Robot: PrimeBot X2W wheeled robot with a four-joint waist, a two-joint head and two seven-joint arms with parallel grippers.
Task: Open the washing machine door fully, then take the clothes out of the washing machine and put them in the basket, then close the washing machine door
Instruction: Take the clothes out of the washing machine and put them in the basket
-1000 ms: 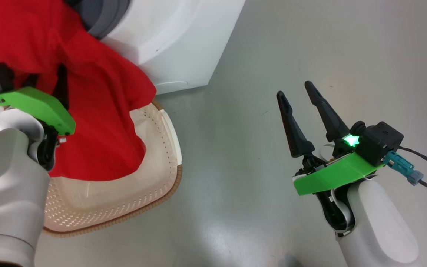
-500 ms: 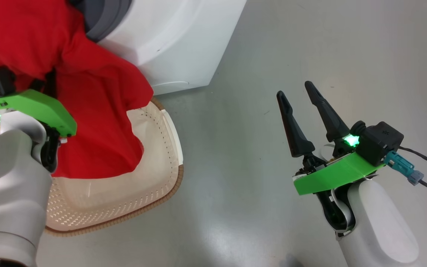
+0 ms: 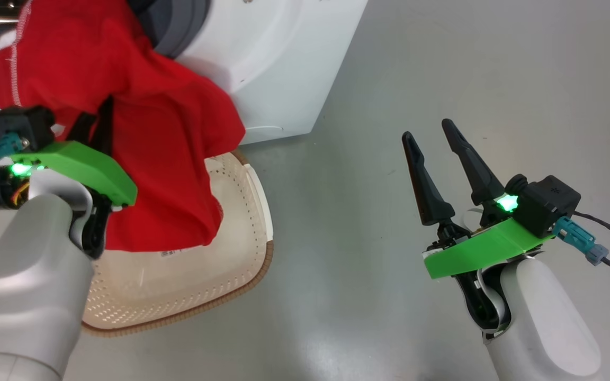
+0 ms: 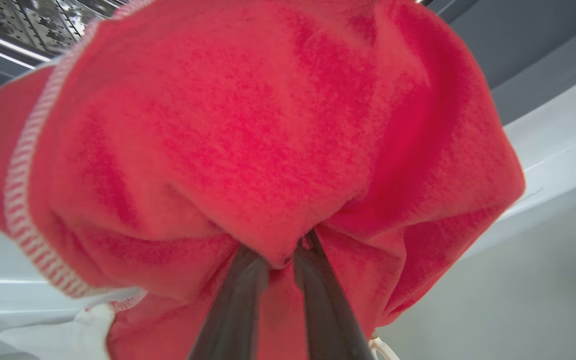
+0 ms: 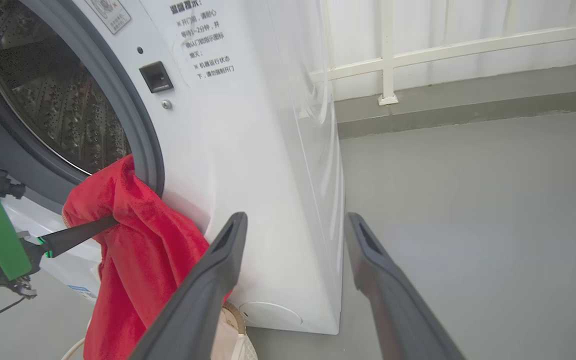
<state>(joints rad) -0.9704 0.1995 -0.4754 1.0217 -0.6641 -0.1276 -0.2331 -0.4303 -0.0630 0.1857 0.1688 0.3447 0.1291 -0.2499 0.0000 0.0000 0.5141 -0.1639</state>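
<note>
left claw [image 4: 280, 260] pinching red jersey [image 3: 162, 137], jersey hanging from claw over basket [image 3: 254, 211], touching washing machine [image 3: 273, 63] front, right claw [image 3: 428, 130] spread, empty, well to the right over floor [image 3: 389, 79]

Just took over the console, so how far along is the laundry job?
Done: the drum of the washing machine stands exposed, so the door is open. In hand: the left gripper is shut on the red jersey, which hangs by the opening, over the basket, not yet released. The right gripper is open. Left: drop the jersey in, check the drum for more, close the door.
</note>
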